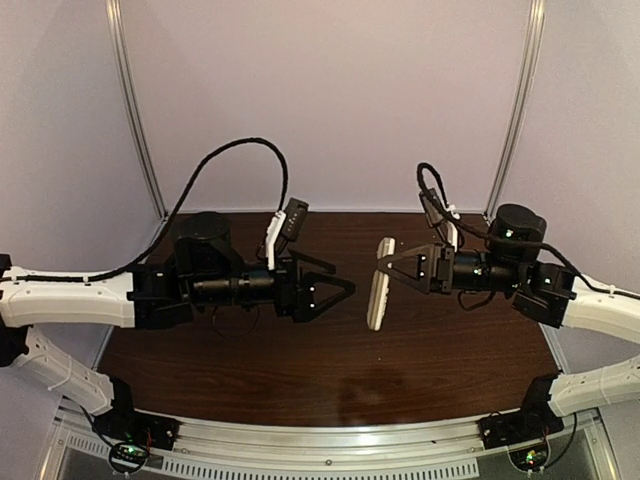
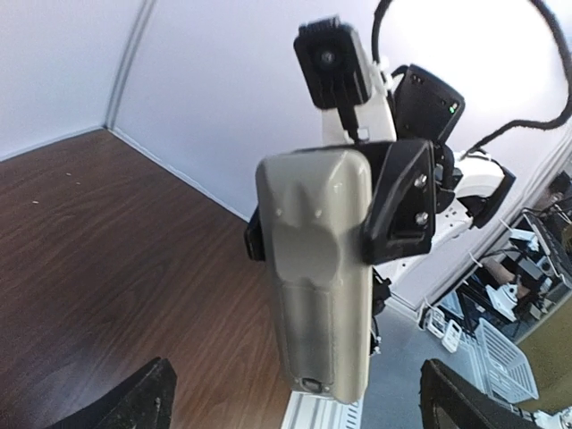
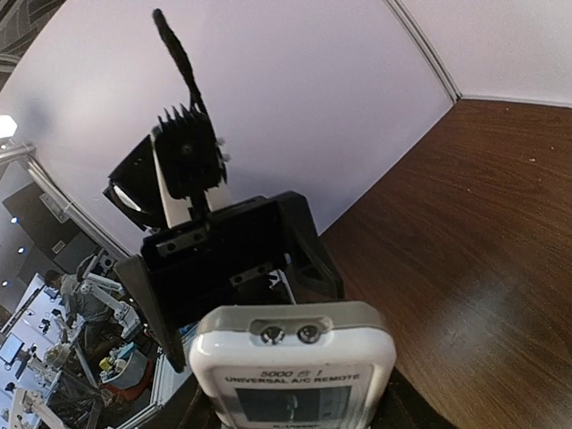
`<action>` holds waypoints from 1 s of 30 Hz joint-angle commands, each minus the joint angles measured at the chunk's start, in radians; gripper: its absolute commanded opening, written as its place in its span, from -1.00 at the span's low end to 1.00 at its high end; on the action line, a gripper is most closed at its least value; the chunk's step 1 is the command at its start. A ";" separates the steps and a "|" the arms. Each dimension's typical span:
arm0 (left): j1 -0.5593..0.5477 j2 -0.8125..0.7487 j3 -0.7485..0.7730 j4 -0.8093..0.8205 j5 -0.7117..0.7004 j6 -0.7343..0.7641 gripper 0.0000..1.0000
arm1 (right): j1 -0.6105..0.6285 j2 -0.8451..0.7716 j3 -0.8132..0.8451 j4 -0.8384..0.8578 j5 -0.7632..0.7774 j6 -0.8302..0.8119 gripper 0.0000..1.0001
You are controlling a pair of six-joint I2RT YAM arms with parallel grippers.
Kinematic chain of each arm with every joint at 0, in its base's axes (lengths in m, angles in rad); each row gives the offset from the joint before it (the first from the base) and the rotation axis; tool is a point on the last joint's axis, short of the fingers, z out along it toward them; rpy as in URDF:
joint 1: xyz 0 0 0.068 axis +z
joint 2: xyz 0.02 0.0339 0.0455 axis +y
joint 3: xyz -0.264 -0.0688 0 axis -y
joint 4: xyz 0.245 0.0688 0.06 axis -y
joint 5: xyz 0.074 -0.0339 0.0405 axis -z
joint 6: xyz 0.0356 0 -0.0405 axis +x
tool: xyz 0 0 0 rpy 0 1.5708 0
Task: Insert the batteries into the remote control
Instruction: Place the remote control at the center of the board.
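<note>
The remote control is held up above the table between the two arms, standing on end. My right gripper is shut on its upper part. In the left wrist view its pale beige back faces me with the bay cover on, and the right gripper's black fingers clamp its sides. In the right wrist view its white face and small screen fill the bottom. My left gripper is open and empty, a short way left of the remote. The batteries are not in view.
The dark wood table lies below both arms. White walls with metal corner strips close the back and sides. An aluminium rail runs along the near edge. Black cables loop above the arms.
</note>
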 commanded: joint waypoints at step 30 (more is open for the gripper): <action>0.169 -0.203 -0.133 -0.705 -0.680 -0.280 0.95 | 0.131 0.881 0.545 -0.854 0.527 -0.345 -0.54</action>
